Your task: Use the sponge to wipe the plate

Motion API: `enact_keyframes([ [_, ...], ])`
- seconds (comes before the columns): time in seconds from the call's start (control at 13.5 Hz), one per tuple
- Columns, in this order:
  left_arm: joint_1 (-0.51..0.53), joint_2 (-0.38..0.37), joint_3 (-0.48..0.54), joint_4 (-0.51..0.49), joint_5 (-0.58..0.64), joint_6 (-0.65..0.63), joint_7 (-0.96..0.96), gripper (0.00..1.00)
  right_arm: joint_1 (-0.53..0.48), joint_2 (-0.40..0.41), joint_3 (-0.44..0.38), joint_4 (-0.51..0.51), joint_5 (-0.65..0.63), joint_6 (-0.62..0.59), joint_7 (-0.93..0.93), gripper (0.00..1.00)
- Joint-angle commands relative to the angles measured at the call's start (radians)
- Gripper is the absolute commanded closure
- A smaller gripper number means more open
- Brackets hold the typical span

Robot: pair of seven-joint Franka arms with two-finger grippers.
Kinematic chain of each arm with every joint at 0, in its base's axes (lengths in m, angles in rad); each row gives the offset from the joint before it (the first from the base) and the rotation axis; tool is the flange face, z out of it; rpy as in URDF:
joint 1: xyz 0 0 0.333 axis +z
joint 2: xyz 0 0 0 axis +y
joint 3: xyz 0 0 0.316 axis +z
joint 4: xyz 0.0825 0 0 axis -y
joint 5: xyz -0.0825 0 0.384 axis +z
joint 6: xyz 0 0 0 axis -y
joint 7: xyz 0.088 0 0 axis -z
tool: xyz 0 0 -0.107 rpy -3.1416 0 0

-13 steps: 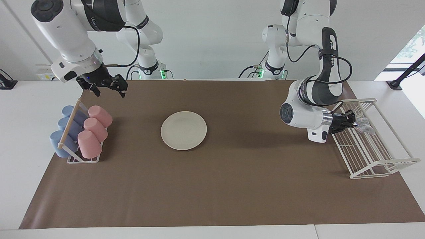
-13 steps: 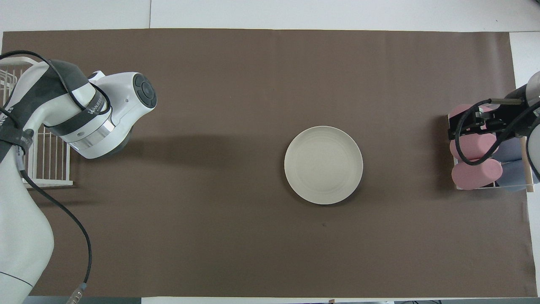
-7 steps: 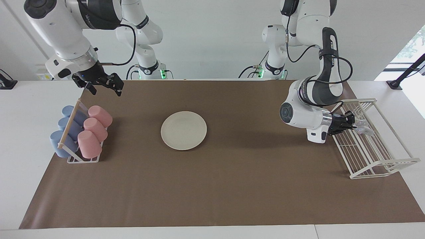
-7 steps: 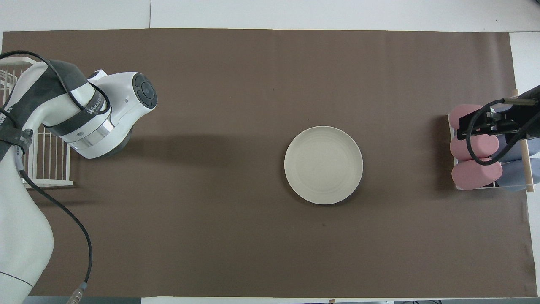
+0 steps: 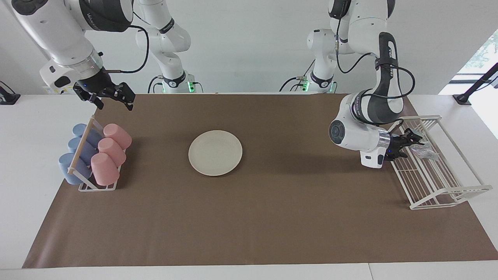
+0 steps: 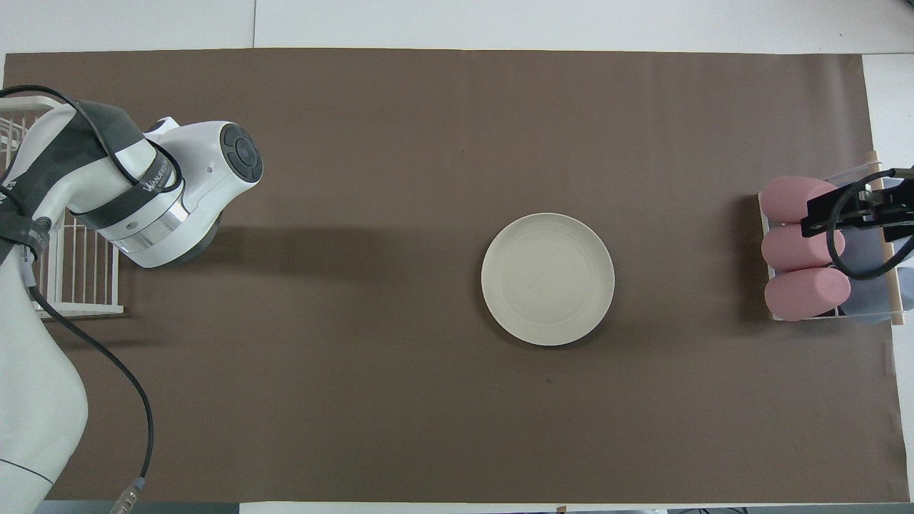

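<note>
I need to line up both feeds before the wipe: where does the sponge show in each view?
Facing view: the sponge lies in the white wire rack at the left arm's end of the table, just off the left gripper.
Overhead view: not visible; the left arm covers that part of the rack.
Shared landmark: the plate mid-table.

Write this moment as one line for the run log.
left gripper: open, at sponge in rack | right gripper: open, waiting above cups | plate: untouched

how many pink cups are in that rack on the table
3 pink cups, lying in a row in the cup rack at the right arm's end, beside the blue cups. More may be hidden underneath.
</note>
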Motion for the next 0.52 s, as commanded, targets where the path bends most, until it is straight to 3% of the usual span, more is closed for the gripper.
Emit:
enact_keyframes([
  [0.0, 0.014, -0.007, -0.006, -0.003, -0.011, 0.023, -0.004, 0.0, 0.002, -0.015, 0.001, -0.018, 0.011, 0.012, -0.014, 0.0],
  [0.45, 0.04, -0.102, -0.009, 0.025, -0.236, 0.099, 0.048, 0.0, 0.002, -0.015, 0.001, -0.019, 0.009, 0.012, -0.01, 0.0],
])
